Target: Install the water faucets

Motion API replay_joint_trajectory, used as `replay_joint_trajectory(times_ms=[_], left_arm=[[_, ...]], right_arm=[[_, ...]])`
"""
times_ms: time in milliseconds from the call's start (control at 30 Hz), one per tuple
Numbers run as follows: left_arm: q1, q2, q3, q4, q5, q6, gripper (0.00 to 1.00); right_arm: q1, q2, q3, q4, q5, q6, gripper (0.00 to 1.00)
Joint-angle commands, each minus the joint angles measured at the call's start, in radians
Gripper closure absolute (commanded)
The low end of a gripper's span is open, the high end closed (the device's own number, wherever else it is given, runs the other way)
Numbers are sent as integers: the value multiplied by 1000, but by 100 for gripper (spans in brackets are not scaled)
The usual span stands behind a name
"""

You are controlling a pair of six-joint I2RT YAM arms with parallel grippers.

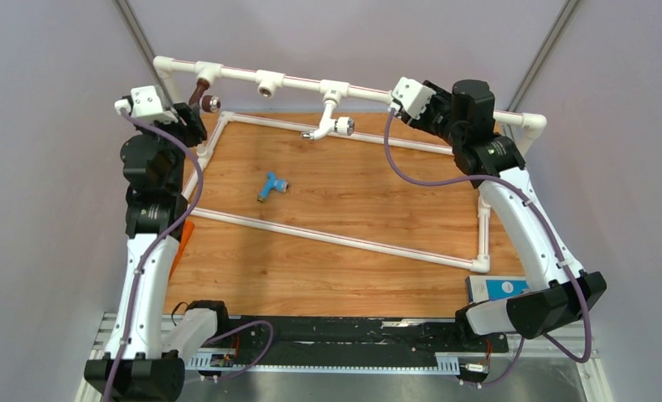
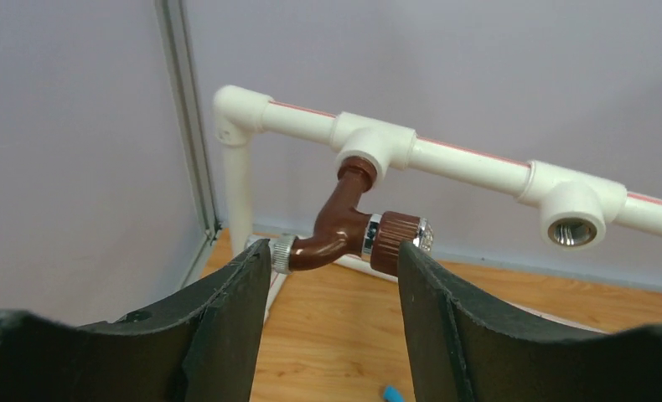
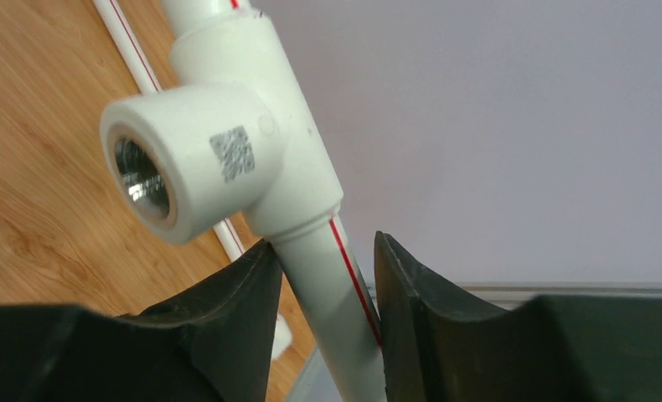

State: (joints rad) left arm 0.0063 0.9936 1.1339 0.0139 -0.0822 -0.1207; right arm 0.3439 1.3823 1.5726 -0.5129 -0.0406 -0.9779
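Note:
A dark brown faucet hangs screwed into the leftmost tee of the white pipe frame. My left gripper is open, its fingertips flanking the faucet's spout end and handle with no grip on them. A white faucet hangs from a tee further right. A light blue faucet lies loose on the wooden board. My right gripper is part open around the frame's top pipe, just beside an empty tee socket.
Another empty threaded tee sits between the brown and white faucets. The frame's lower pipes run along and across the wooden board. A blue box lies at the near right corner, an orange item at the left edge.

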Motion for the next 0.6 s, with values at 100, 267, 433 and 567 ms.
replay_joint_trajectory(times_ms=[100, 267, 433, 567], left_arm=[[0, -197, 12, -171, -172, -14, 35], [0, -332, -58, -223, -274, 5, 35], [-2, -501, -222, -120, -243, 23, 34], [-3, -639, -332, -51, -208, 56, 34]], right_arm=[[1, 49, 111, -12, 16, 263, 17], [0, 9, 182, 2, 7, 332, 0], [0, -90, 152, 86, 39, 447, 0], [1, -238, 9, 233, 195, 576, 0]])
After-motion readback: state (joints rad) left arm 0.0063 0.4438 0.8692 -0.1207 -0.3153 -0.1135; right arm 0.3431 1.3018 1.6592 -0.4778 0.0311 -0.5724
